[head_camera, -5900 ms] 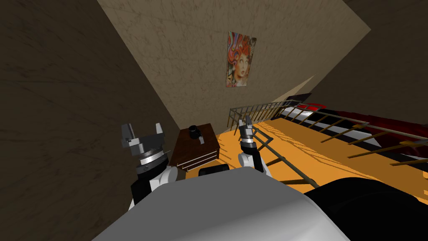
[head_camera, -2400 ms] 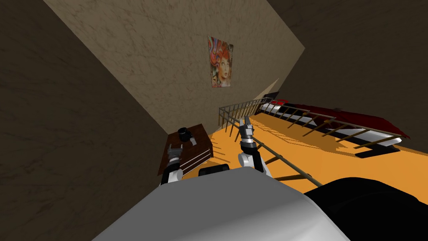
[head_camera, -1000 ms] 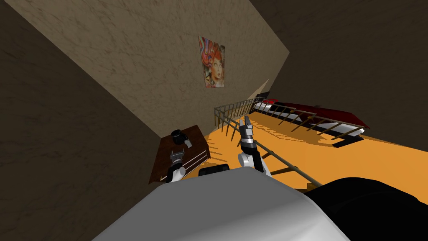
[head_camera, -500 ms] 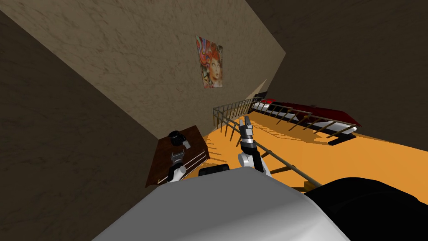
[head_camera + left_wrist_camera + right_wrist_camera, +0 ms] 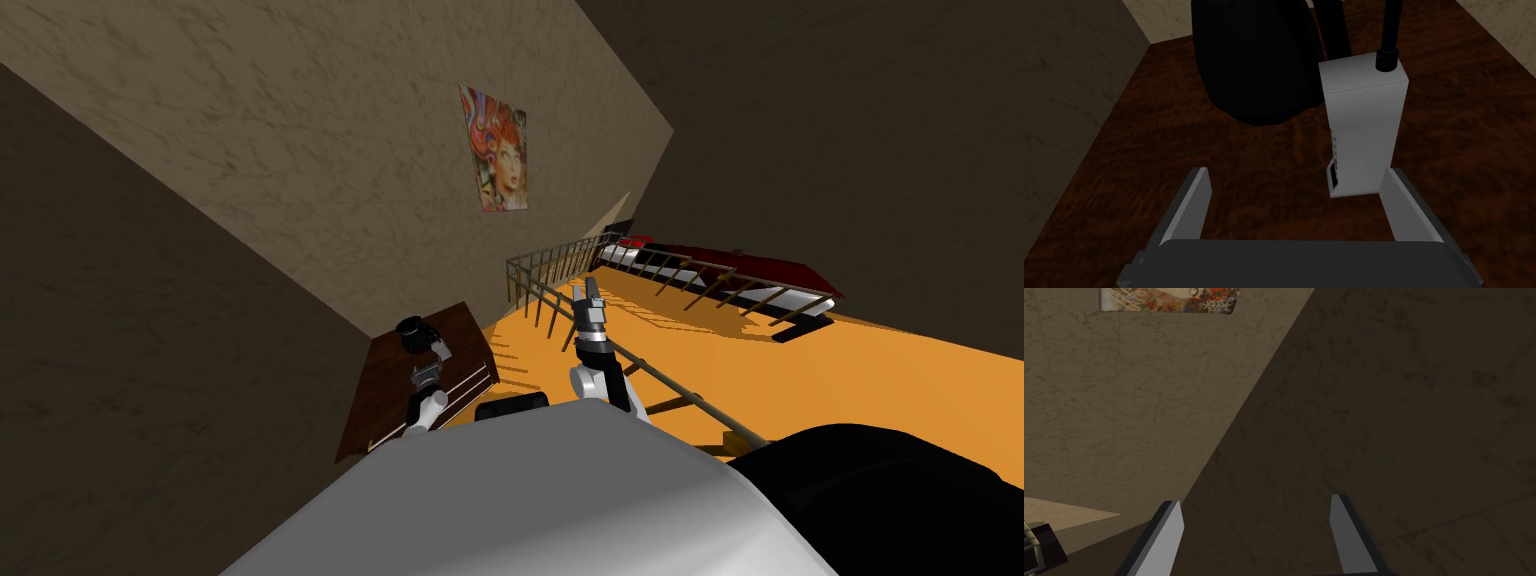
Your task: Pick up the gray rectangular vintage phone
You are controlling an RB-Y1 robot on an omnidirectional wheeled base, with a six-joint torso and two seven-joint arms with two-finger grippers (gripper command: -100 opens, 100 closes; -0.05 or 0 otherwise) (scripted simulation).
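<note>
Dark wooden table at eleven o'clock, tucked into the wall corner, pale rails across its drawer front. A bulky black object sits on top, toward the far end. At twelve o'clock, a colourful poster of a red-haired face hangs on the beige wall. One o'clock, a thin railing crosses the orange floor. Two o'clock, a bed under a dark red cover.
</note>
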